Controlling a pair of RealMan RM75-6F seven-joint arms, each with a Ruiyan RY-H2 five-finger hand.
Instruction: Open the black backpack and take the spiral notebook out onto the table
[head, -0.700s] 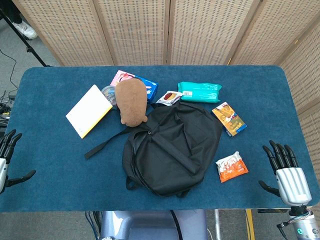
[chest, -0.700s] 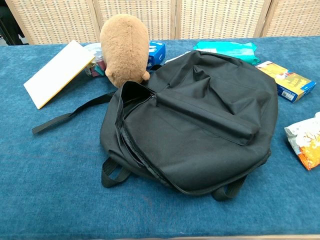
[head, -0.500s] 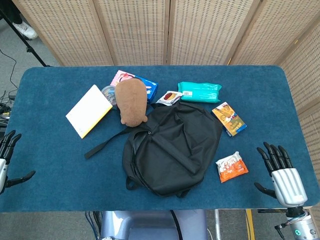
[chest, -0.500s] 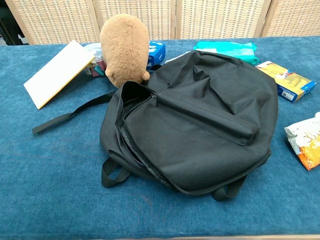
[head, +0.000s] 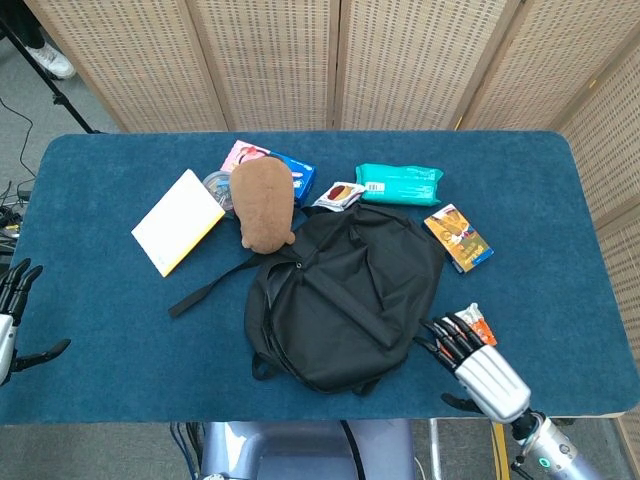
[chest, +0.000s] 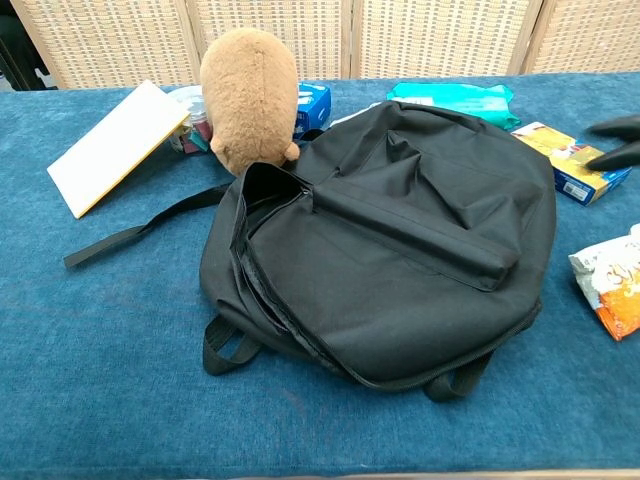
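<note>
The black backpack (head: 345, 300) lies flat in the middle of the blue table (head: 100, 300), a strap trailing to its left. In the chest view the backpack (chest: 385, 240) shows a zip seam gaping a little along its left side; its inside is hidden. No spiral notebook is visible for sure; a white flat pad (head: 178, 220) lies to the left of the bag. My right hand (head: 475, 365) hovers open, fingers spread, just off the bag's lower right edge, and its dark fingertips (chest: 620, 140) show at the chest view's right edge. My left hand (head: 12, 320) stays open at the table's left edge.
A brown plush toy (head: 263, 203) touches the bag's top left. Behind it stand a pink-blue box (head: 270, 165), a teal wipes pack (head: 398, 183) and a small snack packet (head: 338, 194). A yellow-blue box (head: 458, 238) and an orange snack bag (chest: 610, 280) lie to the right.
My right hand has swung from the table's right edge leftward to the bag's lower right side and now covers most of the orange snack bag. The left hand has barely moved.
</note>
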